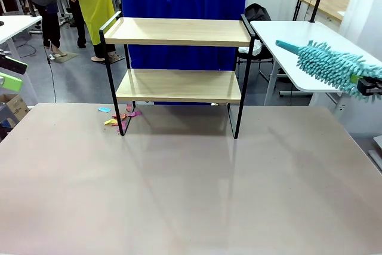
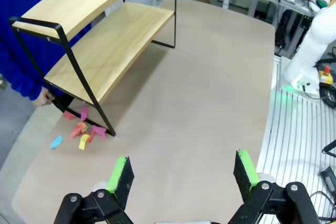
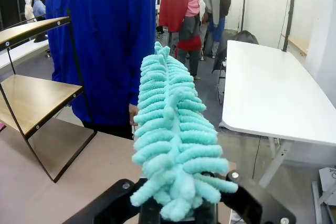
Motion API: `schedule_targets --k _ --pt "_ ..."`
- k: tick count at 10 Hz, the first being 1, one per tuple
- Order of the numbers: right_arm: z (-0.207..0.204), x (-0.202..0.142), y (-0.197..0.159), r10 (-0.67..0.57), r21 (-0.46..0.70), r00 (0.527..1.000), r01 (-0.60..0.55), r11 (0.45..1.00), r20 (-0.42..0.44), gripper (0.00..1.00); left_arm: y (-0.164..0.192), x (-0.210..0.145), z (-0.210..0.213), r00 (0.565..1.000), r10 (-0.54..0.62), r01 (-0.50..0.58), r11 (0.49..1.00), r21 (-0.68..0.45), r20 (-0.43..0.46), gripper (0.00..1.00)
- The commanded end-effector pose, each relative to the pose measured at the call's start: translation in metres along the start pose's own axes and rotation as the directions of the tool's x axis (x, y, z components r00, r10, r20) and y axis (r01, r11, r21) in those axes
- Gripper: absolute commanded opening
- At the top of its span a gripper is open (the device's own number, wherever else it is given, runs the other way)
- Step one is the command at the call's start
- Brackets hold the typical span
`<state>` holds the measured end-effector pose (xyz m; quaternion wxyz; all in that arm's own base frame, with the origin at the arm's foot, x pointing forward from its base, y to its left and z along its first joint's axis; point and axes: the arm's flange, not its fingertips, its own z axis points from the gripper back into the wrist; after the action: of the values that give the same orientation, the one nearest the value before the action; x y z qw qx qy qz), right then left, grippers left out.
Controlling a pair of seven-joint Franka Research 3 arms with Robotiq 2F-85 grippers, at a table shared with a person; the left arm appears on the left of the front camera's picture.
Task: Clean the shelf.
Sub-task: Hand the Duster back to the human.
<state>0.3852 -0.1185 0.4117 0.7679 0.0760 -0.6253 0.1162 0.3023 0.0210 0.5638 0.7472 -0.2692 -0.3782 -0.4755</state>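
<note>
The shelf (image 1: 179, 85), two light wooden boards in a thin black frame, stands at the table's far middle; both boards look bare. It also appears in the left wrist view (image 2: 105, 40) and at the left of the right wrist view (image 3: 31, 98). My right gripper (image 1: 370, 83) hovers at the right edge, level with the lower board, shut on the fluffy head of a teal duster (image 1: 331, 64) that points left toward the shelf. In its own view, the duster (image 3: 173, 129) rises from the right gripper (image 3: 178, 208). My left gripper (image 2: 182, 174) is open, holding nothing, above the table's left side (image 1: 11, 73).
Colored paper scraps (image 1: 119, 117) lie on the table by the shelf's left front leg (image 2: 81, 129). A person in blue (image 3: 105, 45) stands behind the shelf, a hand (image 2: 44, 97) near its frame. A white table (image 1: 298, 40) stands at the back right. The beige table (image 1: 191, 183) stretches in front.
</note>
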Motion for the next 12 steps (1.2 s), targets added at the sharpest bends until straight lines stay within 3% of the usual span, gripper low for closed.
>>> schedule_targets --k 1,12 --pt "0.0025 0.0042 0.0003 0.003 -0.004 1.000 -0.003 1.000 -0.008 0.17 0.0022 0.0020 -0.0013 1.000 -0.018 0.018 1.000 -0.008 0.021 1.00" --pt "0.0025 0.0042 0.0003 0.003 -0.004 1.000 -0.003 1.000 -0.008 0.17 0.0022 0.0020 -0.0013 1.000 -0.018 0.018 1.000 -0.008 0.021 1.00"
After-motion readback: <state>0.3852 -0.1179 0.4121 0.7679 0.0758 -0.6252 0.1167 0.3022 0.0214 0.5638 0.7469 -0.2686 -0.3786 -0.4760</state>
